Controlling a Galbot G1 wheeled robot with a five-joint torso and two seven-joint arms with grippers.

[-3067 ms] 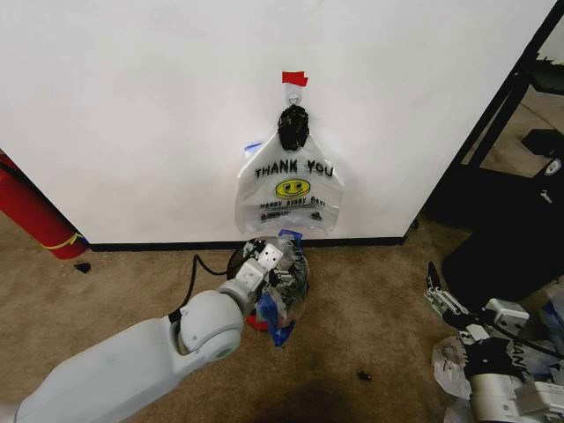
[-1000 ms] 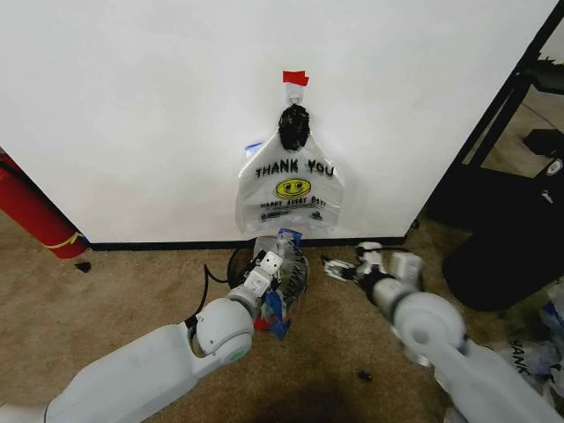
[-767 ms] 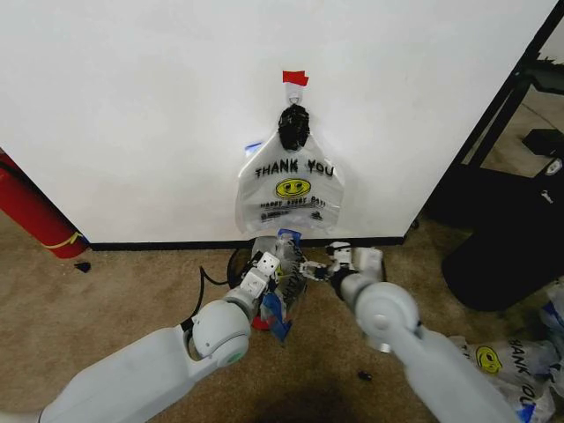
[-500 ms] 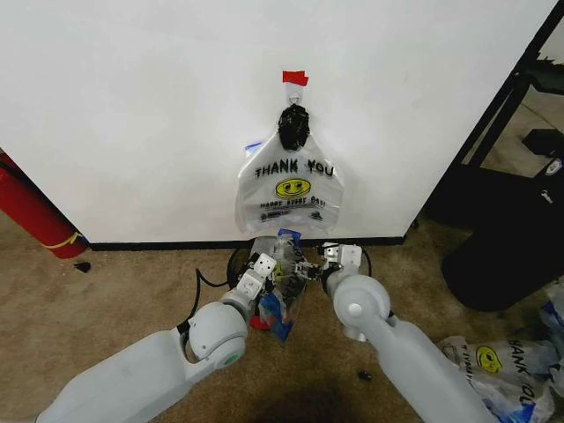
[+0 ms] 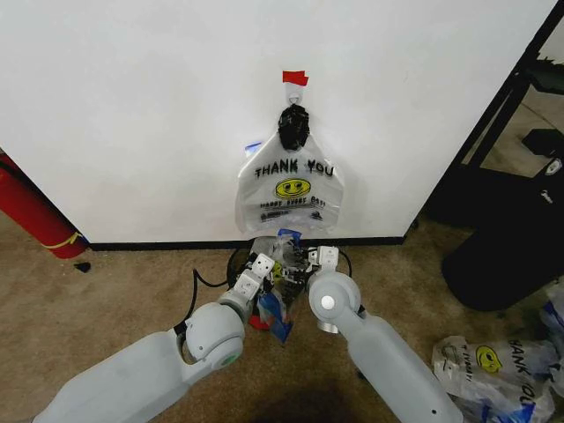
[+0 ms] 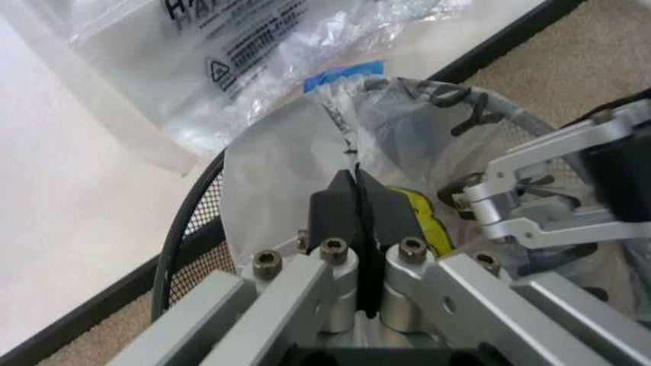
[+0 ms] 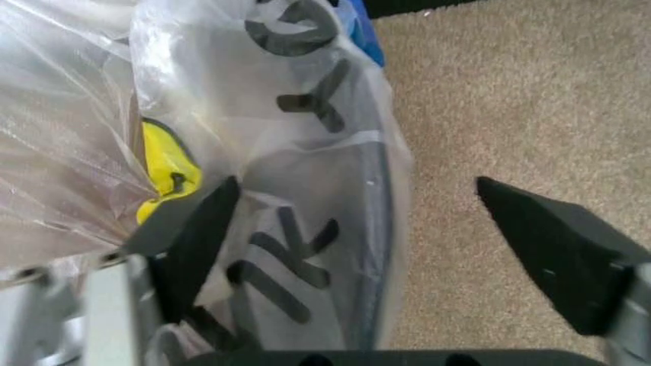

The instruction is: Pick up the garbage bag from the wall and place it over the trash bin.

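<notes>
So the big white wall (image 5: 132,106) takes up most of the head view, black baseboard along the bottom and a bit of red tape (image 5: 295,78) up high, with tan carpet (image 5: 106,291) in front of it. A "THANK YOU" smiley bag (image 5: 289,189) with a black knotted top hangs on the wall just under the tape. Right below that, on the floor against the baseboard, sits the trash bin (image 6: 194,229), black wire mesh, and the garbage bag (image 5: 284,269) is bunched over and into its top, blue bits and the yellow smiley showing. Both arms reach in to the bin from either side. The left hand (image 6: 358,200) has its two dark fingers pinched tight together on a fold of the garbage bag, just inside the mesh rim. The right hand (image 7: 376,244) is spread wide open, one finger against the bag's plastic and the other out over the carpet, gripping nothing
</notes>
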